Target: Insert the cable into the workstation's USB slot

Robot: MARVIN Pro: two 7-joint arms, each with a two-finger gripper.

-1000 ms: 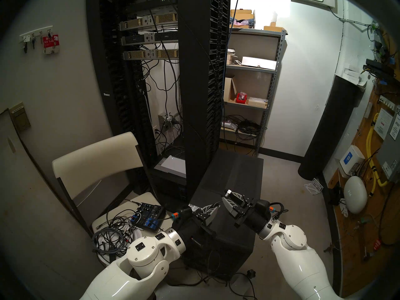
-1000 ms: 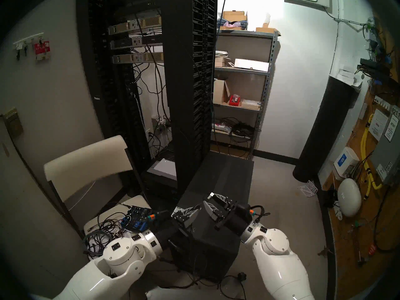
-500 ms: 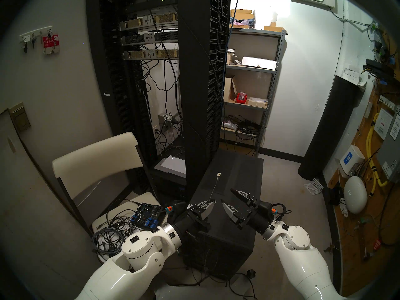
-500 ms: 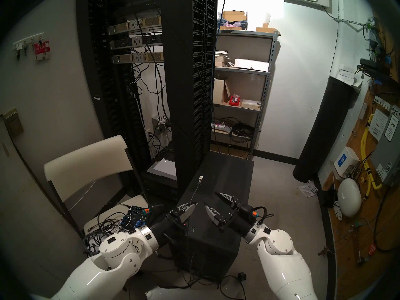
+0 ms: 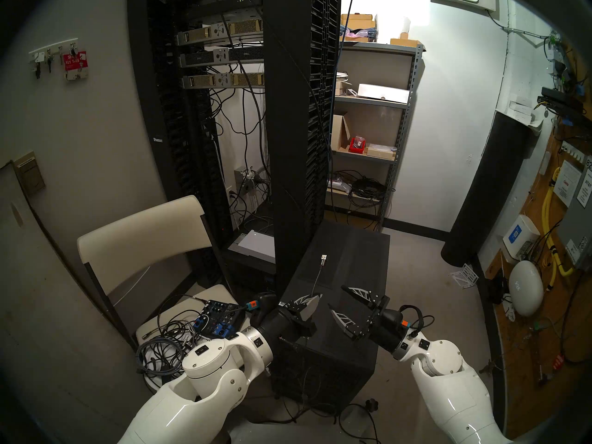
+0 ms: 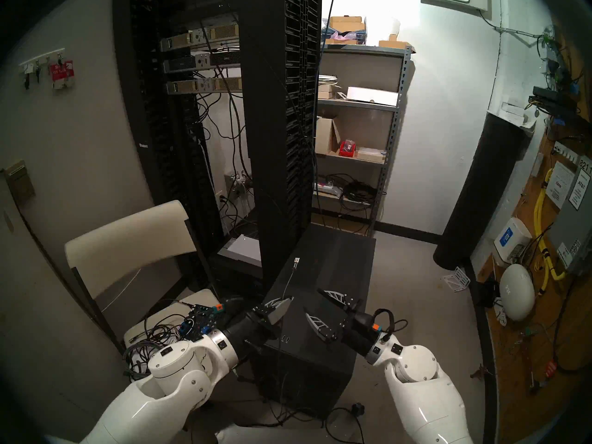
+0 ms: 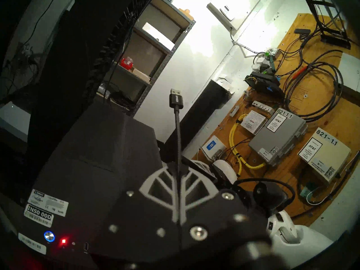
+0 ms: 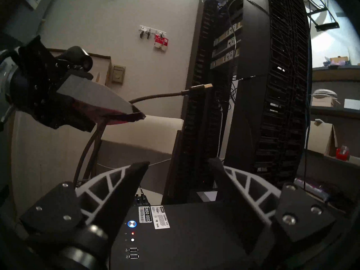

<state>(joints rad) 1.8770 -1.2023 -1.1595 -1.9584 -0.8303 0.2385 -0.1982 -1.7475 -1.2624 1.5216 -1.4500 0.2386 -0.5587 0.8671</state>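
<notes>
While the left gripper (image 5: 315,296) pinches the cable (image 5: 317,278) above the workstation (image 5: 349,257), its plug (image 5: 323,258) points away from the robot; the right gripper (image 5: 336,297) gapes empty just beside.

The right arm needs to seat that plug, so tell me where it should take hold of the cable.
Grip the black plug housing just behind the silver tip, jaws across its flat faces, coming from the right gripper's side. The left gripper pinches the cable lower down, so the plug stands free above the workstation.
</notes>
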